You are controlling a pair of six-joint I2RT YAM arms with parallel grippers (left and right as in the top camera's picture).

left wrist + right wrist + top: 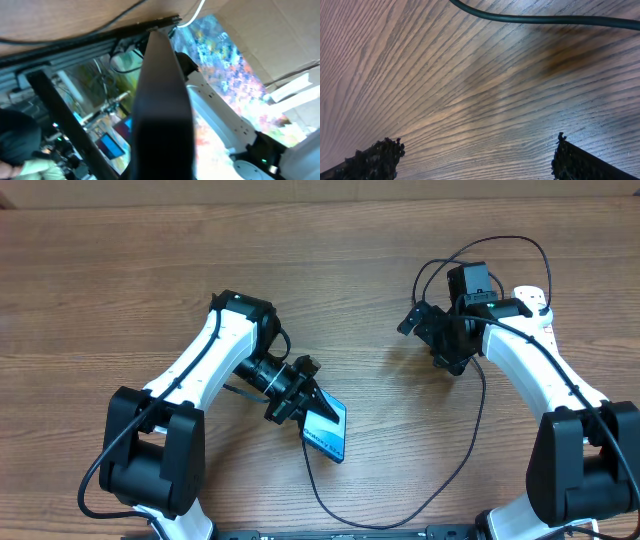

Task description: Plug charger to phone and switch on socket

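My left gripper [300, 402] is shut on the phone [327, 430] and holds it tilted above the table, its blue screen facing up. In the left wrist view the phone [162, 100] is a dark edge-on slab. The charger's thin black cable [470, 450] runs from beneath the phone, loops along the front edge and rises under my right arm. I cannot tell whether its tip is seated. My right gripper [428, 340] is open and empty over bare wood, and the cable [545, 20] lies beyond its fingers [477, 145]. The socket is mostly hidden under my right arm; a white, red-marked part [531, 297] may be it.
The wooden table [150, 270] stretches around both arms. A looped black wire [480, 242] arches over my right wrist. The left wrist view looks past the table's front edge at a metal frame [60, 105] and room clutter.
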